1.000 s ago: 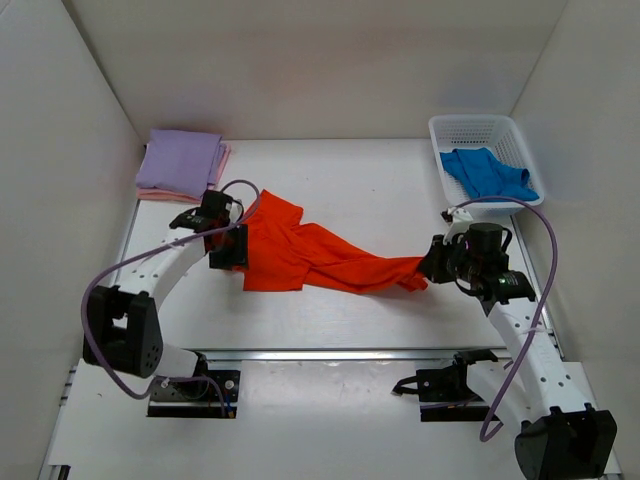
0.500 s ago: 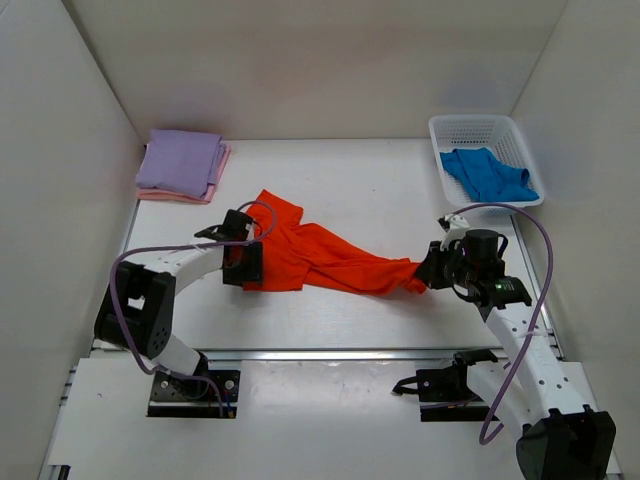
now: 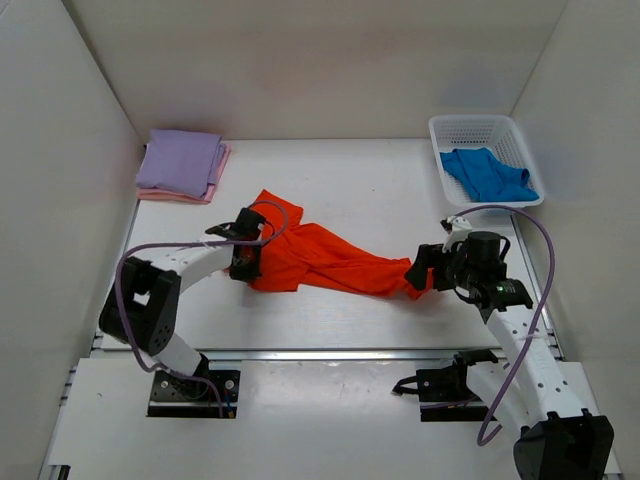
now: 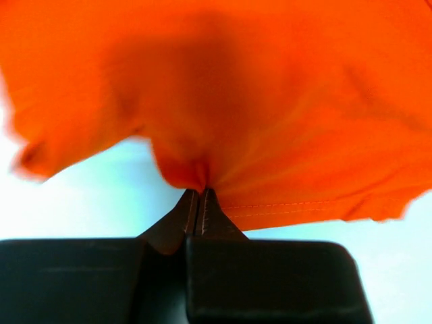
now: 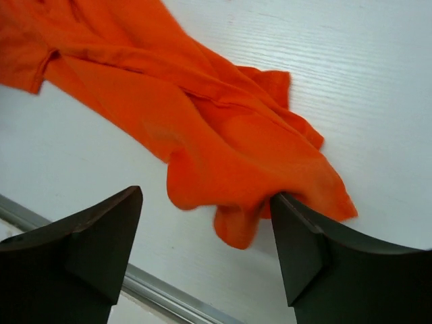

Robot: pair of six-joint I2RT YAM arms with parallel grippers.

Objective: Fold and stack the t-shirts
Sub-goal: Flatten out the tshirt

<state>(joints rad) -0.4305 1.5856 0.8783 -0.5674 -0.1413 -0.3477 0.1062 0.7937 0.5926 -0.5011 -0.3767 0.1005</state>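
Note:
A crumpled bright orange t-shirt (image 3: 320, 255) stretches across the middle of the table. My left gripper (image 3: 247, 262) is at its left edge, shut on a pinch of the orange cloth (image 4: 196, 172) near a stitched hem. My right gripper (image 3: 418, 275) stands open at the shirt's right end; the cloth (image 5: 229, 169) is dropping loose between its fingers (image 5: 304, 243), touching the right one. A blue t-shirt (image 3: 487, 174) lies in the basket. A folded lavender t-shirt (image 3: 180, 162) rests on a folded pink t-shirt (image 3: 221, 166) at the back left.
The white mesh basket (image 3: 478, 130) stands at the back right by the right wall. White walls close in the left, back and right sides. A metal rail (image 3: 340, 353) runs along the table's near edge, also seen as a strip (image 5: 169, 297) in the right wrist view.
My left gripper slid down the orange shirt's left edge and shut on the cloth. My right gripper has opened and let go of the shirt's right end, which is still falling towards the table.

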